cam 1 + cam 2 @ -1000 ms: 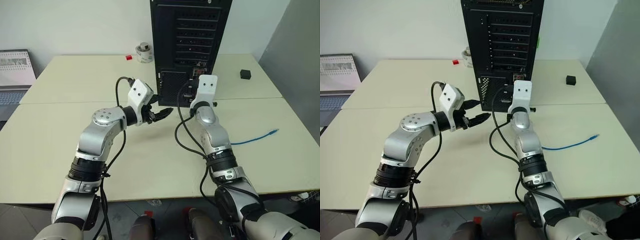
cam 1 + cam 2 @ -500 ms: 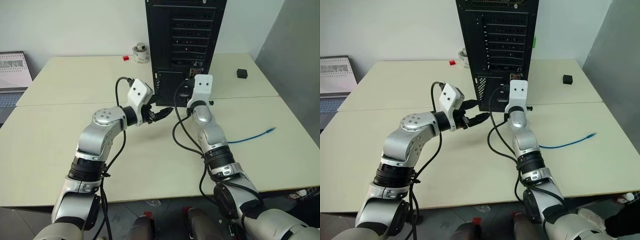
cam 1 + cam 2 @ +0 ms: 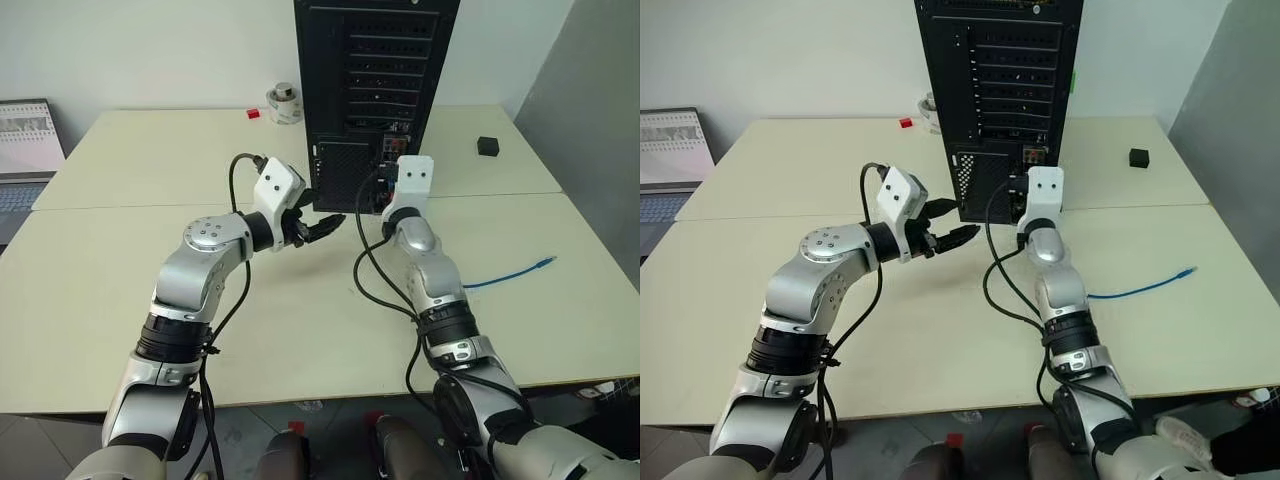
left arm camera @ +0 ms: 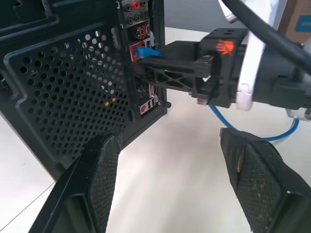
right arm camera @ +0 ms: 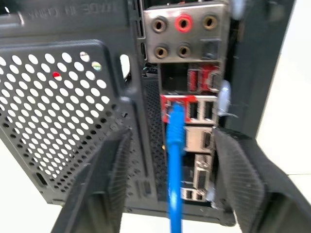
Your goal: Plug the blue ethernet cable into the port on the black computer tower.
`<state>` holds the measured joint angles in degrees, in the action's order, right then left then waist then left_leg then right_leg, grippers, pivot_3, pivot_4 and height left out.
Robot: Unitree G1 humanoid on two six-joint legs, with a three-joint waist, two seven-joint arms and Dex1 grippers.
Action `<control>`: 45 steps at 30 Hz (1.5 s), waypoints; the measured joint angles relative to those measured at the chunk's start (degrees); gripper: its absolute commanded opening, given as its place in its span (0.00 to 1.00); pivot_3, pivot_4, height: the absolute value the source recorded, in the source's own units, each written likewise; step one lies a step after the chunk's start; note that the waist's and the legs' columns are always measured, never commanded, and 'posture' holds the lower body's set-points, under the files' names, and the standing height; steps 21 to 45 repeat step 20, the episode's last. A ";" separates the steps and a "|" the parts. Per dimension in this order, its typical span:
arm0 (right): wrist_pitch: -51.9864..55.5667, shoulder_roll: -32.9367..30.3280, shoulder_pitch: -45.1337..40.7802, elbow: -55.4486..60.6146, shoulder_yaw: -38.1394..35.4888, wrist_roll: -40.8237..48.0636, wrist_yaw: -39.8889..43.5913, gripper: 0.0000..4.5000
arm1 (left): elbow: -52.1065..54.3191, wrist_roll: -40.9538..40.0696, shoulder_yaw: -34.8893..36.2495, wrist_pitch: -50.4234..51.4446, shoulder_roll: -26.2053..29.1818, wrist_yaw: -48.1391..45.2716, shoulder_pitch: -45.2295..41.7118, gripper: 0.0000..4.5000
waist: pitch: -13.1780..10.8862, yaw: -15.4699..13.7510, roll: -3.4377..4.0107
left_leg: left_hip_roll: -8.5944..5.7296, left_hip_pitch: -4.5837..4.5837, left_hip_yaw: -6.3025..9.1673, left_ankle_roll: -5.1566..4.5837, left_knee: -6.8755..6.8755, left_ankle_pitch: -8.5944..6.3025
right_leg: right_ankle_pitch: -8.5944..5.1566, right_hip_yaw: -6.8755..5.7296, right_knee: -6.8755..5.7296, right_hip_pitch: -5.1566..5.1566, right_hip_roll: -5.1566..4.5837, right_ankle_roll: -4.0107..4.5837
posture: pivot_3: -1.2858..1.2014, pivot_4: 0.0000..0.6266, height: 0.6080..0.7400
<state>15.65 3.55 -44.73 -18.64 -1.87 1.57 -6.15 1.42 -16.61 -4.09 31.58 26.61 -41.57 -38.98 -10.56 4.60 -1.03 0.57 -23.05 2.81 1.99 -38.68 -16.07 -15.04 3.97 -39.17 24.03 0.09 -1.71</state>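
Observation:
The black computer tower [image 3: 375, 80] stands at the table's far middle with its rear facing me. The blue ethernet cable [image 5: 174, 145] has its plug seated in a red-framed port [image 5: 171, 108] on the rear panel. The rest of the cable trails across the table [image 3: 510, 272] to the right. My right gripper [image 5: 172, 135] is open, its fingers standing on either side of the cable without touching it. My left gripper [image 4: 167, 141] is open and empty just left of the right one, pointing at the tower's mesh grille [image 4: 73, 92].
A small black cube [image 3: 488, 146] lies at the back right. A small round grey object [image 3: 285, 103] and a red bit [image 3: 254, 114] sit at the back, left of the tower. A laptop [image 3: 25, 140] stands at the far left.
The whole picture has shifted a little with the camera. Both arms stay about where they were at the tower's rear.

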 measured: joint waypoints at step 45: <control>29.66 -30.79 10.90 36.56 -4.28 19.15 33.63 0.99 | -11.36 6.21 -0.08 -5.78 6.12 -1.83 -3.67 0.76 | -0.01 -1.46 -0.01 | -0.01 0.00 -0.01 -0.02 -0.01 -0.01 | -0.01 -0.04 0.12 -0.07 0.28 -0.02 | 0.52 0.24 1.00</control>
